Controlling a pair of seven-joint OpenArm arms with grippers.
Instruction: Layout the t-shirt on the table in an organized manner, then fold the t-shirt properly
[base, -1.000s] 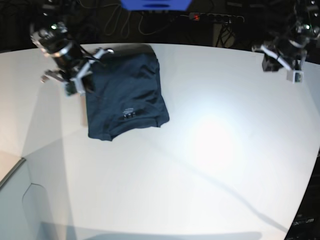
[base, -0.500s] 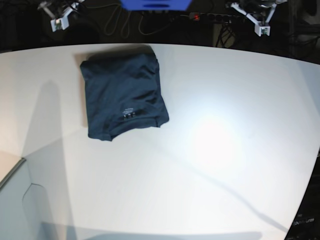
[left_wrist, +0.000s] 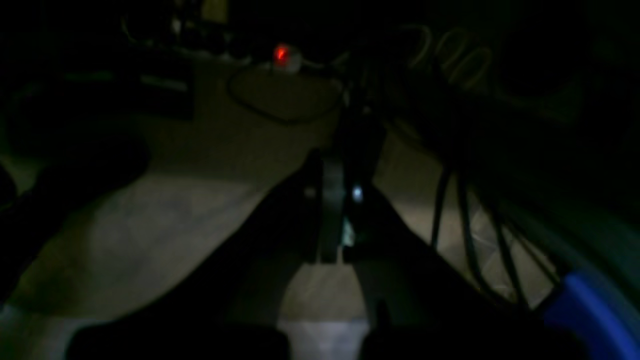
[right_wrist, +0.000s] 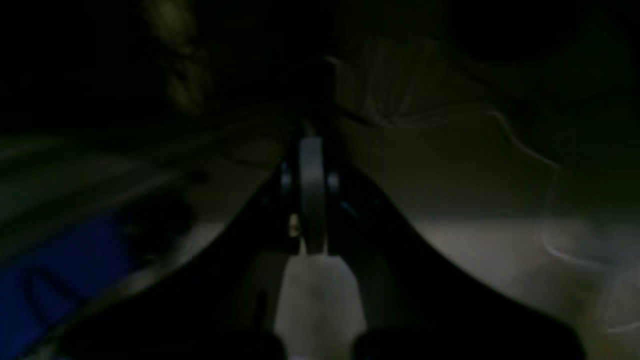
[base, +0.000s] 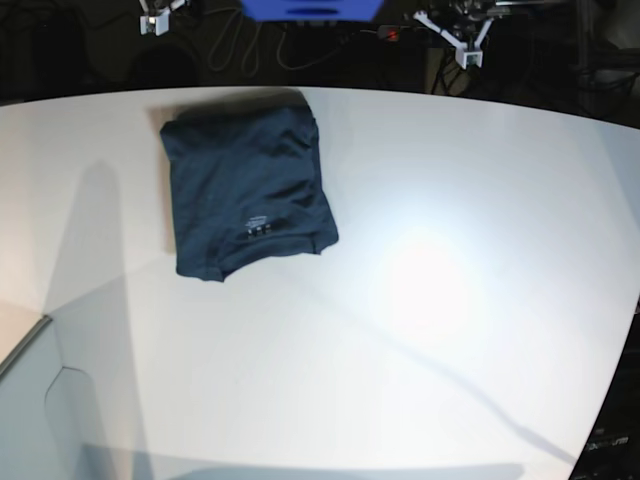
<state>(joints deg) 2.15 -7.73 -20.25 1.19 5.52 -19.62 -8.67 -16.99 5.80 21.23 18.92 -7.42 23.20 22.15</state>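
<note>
With both grippers (left_wrist: 332, 220) (right_wrist: 310, 200) closed empty beyond the table (base: 450, 300), your folded shirt (base: 245, 190) lies well below them, where a returning arm could snag its loose top layer.

Both of my wrist views are coming through very dim and grainy. Ahead of my left fingers (left_wrist: 330, 210) a small red light (left_wrist: 281, 54) is glowing, smeared by blur, and the cables (left_wrist: 465, 220) to their side are streaking softly. Around my right fingers (right_wrist: 311, 195) everything is swimming in murk, with pale motion trails off to one side. From the base view, the table (base: 480, 180) is shining bright white, a glare patch (base: 425, 290) is washing out its surface, long soft shadows are crossing it, and its edges are bowing from lens distortion.
</note>
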